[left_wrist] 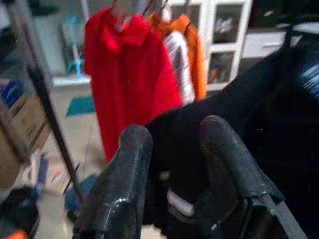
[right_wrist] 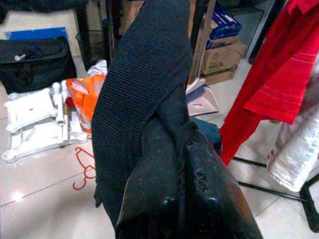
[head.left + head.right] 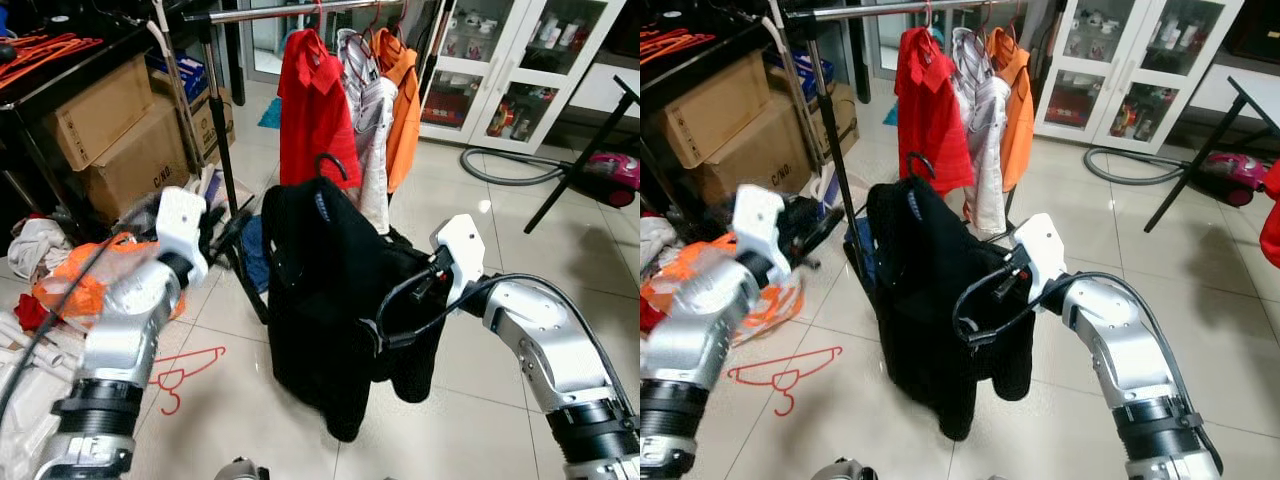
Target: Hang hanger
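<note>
Here the black shirt [image 3: 320, 300] hangs straight down, hook [image 3: 333, 165] pointing up; the right gripper [image 2: 169, 164] pinches its cloth, the left gripper [image 1: 174, 164] is open.

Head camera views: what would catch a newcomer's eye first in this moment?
The black garment on its black hanger, held up in mid-frame between both arms, with the right gripper shut on its cloth and the left gripper open beside it. Behind it, a red shirt and orange shirt hang on the rack rail. A red hanger lies on the tiled floor.
</note>
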Tool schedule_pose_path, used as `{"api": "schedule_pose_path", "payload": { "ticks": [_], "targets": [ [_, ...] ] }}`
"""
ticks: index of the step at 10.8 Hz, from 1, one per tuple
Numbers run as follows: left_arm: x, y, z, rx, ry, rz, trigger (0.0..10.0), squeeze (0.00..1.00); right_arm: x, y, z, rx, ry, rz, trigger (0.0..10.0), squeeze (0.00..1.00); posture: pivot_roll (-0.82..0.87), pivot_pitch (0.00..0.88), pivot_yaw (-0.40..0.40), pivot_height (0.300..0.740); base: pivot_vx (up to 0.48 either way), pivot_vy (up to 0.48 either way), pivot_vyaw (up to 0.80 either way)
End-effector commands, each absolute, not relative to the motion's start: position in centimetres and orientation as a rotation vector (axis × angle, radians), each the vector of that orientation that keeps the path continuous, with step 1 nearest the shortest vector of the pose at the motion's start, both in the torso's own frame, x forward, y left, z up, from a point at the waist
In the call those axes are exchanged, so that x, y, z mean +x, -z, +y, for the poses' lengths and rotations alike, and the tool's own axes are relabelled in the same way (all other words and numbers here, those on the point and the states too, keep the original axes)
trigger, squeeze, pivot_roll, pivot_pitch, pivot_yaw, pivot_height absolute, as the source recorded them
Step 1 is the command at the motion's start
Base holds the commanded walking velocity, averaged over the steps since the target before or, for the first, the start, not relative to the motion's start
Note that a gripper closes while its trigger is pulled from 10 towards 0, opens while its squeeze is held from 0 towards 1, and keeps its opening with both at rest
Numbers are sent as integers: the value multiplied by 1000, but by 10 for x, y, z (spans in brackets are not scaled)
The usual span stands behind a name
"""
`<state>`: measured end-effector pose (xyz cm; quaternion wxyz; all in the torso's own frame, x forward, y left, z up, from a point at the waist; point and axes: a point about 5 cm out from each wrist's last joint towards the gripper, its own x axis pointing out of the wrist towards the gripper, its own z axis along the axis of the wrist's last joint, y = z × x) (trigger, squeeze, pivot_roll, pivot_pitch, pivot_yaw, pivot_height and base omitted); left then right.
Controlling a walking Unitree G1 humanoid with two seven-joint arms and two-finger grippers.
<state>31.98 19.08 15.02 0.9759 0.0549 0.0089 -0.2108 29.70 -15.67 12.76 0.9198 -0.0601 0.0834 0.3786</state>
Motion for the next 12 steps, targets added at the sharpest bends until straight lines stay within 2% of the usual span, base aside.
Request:
{"api": "schedule_pose_path", "payload": {
  "ticks": [1, 5, 6, 8, 12],
  "targets": [
    [322, -160, 183, 120, 462, -8, 10000, 1000, 303, -140, -158, -146, -763, 108, 0, 0, -39, 0, -34, 740, 0, 0, 0],
    [325, -176, 203, 131, 463, -46, 10000, 1000, 306, -140, -159, -156, -782, 85, 0, 0, -32, 0, -40, 740, 0, 0, 0],
    [325, -186, 215, 152, 536, -45, 10000, 0, 304, -147, -164, -154, -836, 78, 0, 0, -31, 0, -41, 740, 0, 0, 0],
    [324, -208, 231, 98, 743, -53, 10000, 0, 303, -161, -170, -171, -947, 68, 0, 0, -29, 0, -43, 740, 0, 0, 0],
    [323, -221, 230, 101, 1109, 50, 10000, 0, 294, -176, -168, -209, -1128, 68, 0, 0, -42, 0, -34, 740, 0, 0, 0]
  ]
}}
